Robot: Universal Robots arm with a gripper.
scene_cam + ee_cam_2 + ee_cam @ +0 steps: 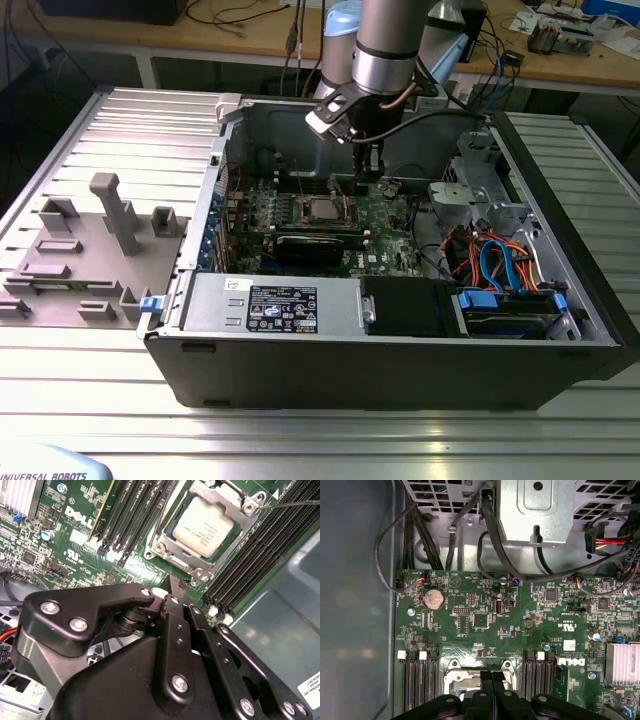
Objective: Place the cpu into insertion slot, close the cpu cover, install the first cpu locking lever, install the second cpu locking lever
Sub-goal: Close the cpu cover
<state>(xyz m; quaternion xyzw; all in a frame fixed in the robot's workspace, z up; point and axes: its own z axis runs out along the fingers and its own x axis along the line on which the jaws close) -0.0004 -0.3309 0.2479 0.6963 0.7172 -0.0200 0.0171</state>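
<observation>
One cpu (204, 526), one cpu cover (172, 550), one coin battery (433, 599), one computer case (400, 370)

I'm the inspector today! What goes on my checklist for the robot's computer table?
Surface: ribbed metal table; an open computer case stands on it.
Job's things: cpu lies flat in the cut-out of the cpu cover, which is down around it; a thin locking lever runs out from one cover corner, latched or not cannot tell.
Clutter: grey fixture block beside the case, on the exterior view's left.
Grippers: end effector shut, tip close to the cover's edge; contact cannot tell.
Cables: orange and blue cables inside the case; black cables along the case wall.
Surroundings: wooden bench behind, strewn with wires.
</observation>
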